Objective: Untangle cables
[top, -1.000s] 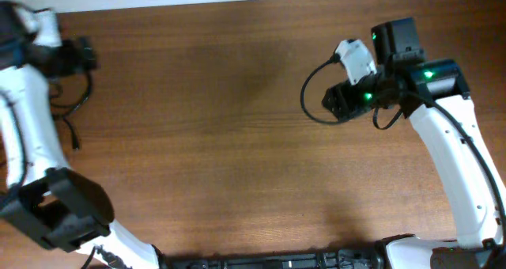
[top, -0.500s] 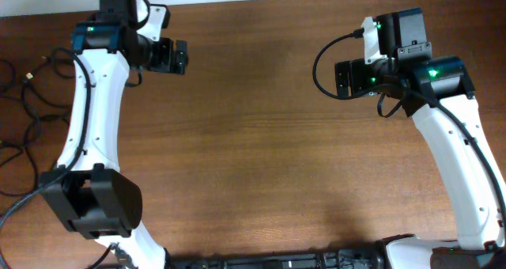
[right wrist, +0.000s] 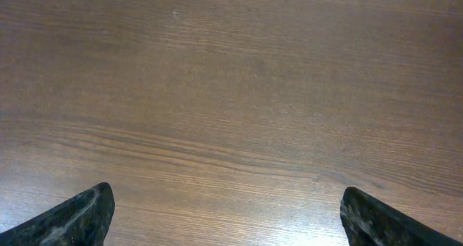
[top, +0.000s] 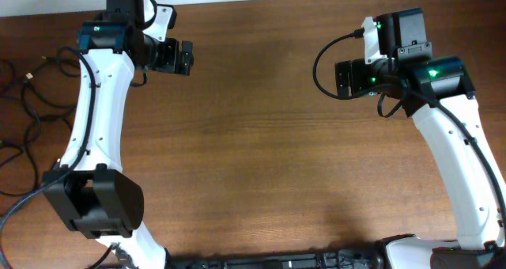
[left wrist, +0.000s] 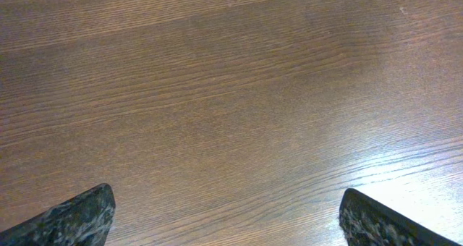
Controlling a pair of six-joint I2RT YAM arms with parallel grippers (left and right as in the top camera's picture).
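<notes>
Two sets of jaws, both standing wide open and holding nothing. In the left wrist view the two dark fingertips (left wrist: 76,215) of the left jaws are showing only at the bottom corners, with bare wood grain filling the whole gap between them. The right wrist view is giving the same picture: two fingertips (right wrist: 72,217) of the right jaws at the lower corners, with only bare counter between them.

The overhead view is showing what neither wrist view does. The left jaws are hovering over the far left part of the counter (top: 253,150) and pointing toward its middle. The right jaws are hovering over the far right part and facing back toward them, well apart. Two white arms are reaching in from the near edge, the left arm (top: 99,119) and the right arm (top: 451,150). One black wire loop (top: 316,67) is curving out from the right arm's wrist.

The cables (top: 32,103) are lying in one loose black tangle at the counter's left edge, outside the left arm and well apart from both jaws. The separate cords cannot be counted; one pale plug tip (top: 30,76) is showing. Neither wrist view is catching any cable.
</notes>
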